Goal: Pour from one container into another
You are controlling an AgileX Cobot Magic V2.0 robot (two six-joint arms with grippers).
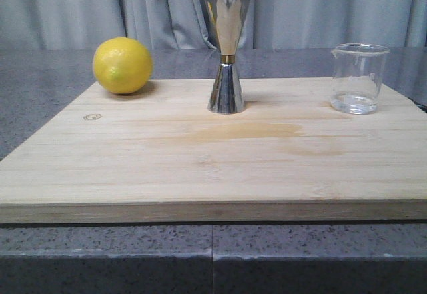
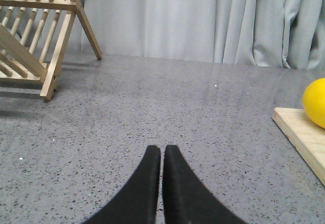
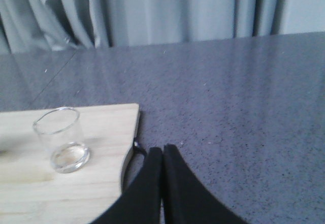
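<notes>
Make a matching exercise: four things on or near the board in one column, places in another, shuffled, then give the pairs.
Things:
1. lemon
2. steel jigger
3. glass beaker
4. wooden rack

Places:
A. board's back right
B. off the board, on the grey counter
C. board's back left corner
D. board's back middle

Pairs: 1-C, 2-D, 3-A, 4-B

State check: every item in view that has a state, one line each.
glass beaker: upright on the board's right side, ungripped, a little clear liquid at the bottom
steel jigger: upright at mid-board, untouched
lemon: whole, resting at the board's far left corner
left gripper: shut, empty, over bare counter
right gripper: shut, empty, beside the board's edge
</notes>
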